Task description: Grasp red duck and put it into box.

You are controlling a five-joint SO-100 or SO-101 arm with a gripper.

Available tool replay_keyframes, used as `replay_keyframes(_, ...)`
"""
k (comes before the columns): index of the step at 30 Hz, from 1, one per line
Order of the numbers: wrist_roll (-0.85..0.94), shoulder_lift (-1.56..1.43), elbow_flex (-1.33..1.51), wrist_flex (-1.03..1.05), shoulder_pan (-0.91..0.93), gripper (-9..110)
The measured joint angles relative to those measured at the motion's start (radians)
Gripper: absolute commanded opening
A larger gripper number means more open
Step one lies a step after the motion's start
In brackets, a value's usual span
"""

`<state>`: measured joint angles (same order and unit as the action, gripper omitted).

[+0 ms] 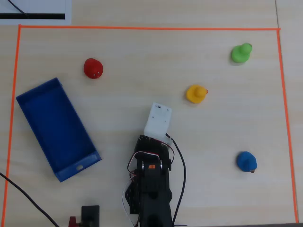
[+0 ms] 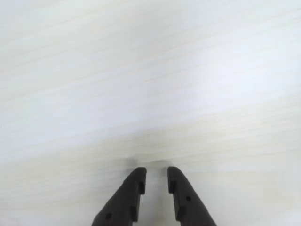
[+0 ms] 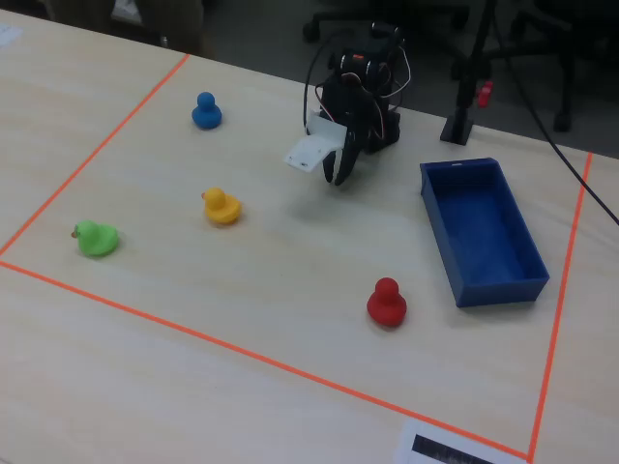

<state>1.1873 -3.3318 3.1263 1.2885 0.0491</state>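
We see the black arm folded low near the bench edge, at 6 o'clock in the overhead view, with its white wrist block leaning toward 12 o'clock. The tool (image 2: pixel 156 175) points down at the pale wooden bench (image 2: pixel 150 70); in the wrist view its two dark fingers (image 2: pixel 134 188) stand a little apart with only bare bench between them, so it holds nothing.

The small rounded solid-red toy duck (image 1: pixel 93 68) stands at about 10 o'clock from the arm, well apart from it. The large shallow blue plastic box (image 1: pixel 33 100) lies at 9 o'clock, set at a slant, near the duck but not touching it.

The yellow duck (image 1: pixel 196 93), the green duck (image 1: pixel 241 53) and the blue duck (image 1: pixel 246 161) stand on the other side, between 1 and 3 o'clock.

A white label (image 3: pixel 450 450) with a dark bar lies on the bench outside the orange tape line (image 1: pixel 142 28); we cannot read any writing on it.
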Motion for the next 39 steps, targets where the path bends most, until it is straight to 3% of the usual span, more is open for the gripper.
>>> replay_keyframes(12, 0.0, 0.0, 0.0, 0.0, 0.0, 0)
replay_keyframes(17, 0.018, 0.101, -0.069, -0.164, 0.032, 25)
replay_keyframes(19, 0.02, 0.21, -0.244, -0.196, 0.049, 31)
replay_keyframes(26, -0.063, 0.859, -1.072, 0.035, -0.12, 39)
replay_keyframes(39, -0.379, 1.856, -1.787, 0.052, -0.451, 42)
